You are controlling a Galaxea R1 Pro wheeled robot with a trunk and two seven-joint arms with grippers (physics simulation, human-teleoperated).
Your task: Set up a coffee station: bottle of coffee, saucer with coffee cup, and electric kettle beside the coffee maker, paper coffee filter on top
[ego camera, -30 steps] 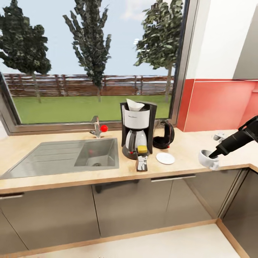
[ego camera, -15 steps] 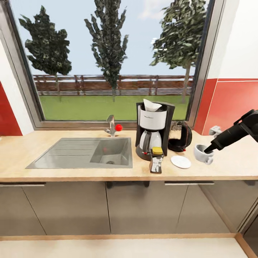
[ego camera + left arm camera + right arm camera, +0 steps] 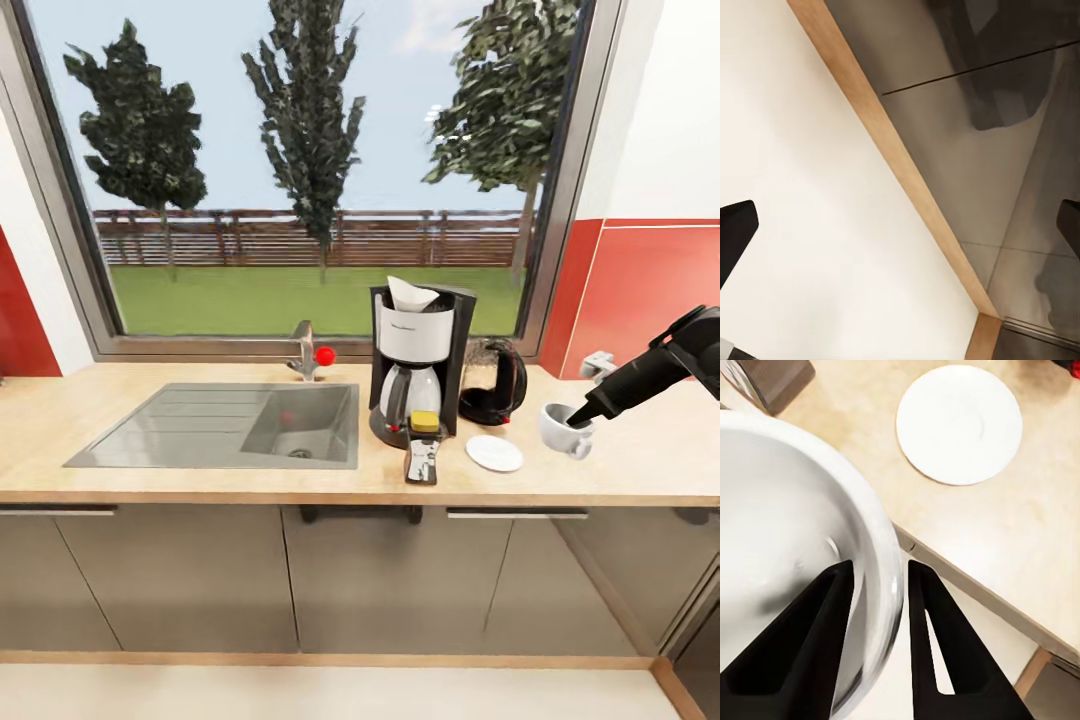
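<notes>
Small flat white saucer [image 3: 494, 453] lies bare on the light wood-grain countertop [image 3: 200, 482], beside the black drip coffee maker [image 3: 415, 365]. Right gripper [image 3: 582, 416] pinches the rim of the small white cup [image 3: 563, 429], held beyond the saucer. Risk: thin rim grip slips and the cup tips. Left gripper jaws spread.

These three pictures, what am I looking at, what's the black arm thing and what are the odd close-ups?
It's a simulated two-armed robot in a kitchen. The wide picture is from its head camera: a wooden countertop with a sink, a coffee maker with a paper filter on top, a coffee jar, a dark kettle and an empty saucer. The black arm is its right one; the right gripper pinches the rim of a white cup. The close-up with the two black fingers is that arm's wrist camera. The other is the left wrist camera, facing floor and cabinet fronts.
</notes>
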